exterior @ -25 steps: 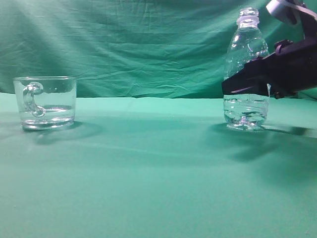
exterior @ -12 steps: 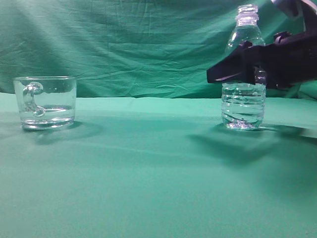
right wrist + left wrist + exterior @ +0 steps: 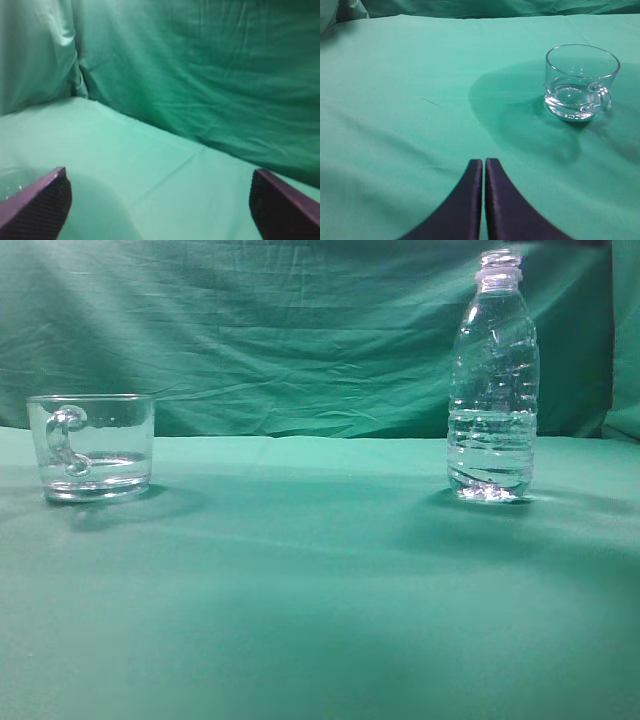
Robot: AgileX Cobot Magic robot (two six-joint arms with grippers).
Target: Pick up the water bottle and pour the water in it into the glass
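Bottle status for you: water bottle (image 3: 493, 380) stands upright on the green cloth (image 3: 300, 580), uncapped, water (image 3: 490, 450) low inside, well apart from the glass (image 3: 92, 446). Your right gripper (image 3: 160, 200) is spread wide, nothing between its fingers. Your left gripper (image 3: 484, 172) is pressed together, glass at its 2 o'clock.

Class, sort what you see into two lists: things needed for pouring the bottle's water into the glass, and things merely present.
Needed: water bottle, water, glass, open right gripper.
Merely present: shut left gripper, green cloth.
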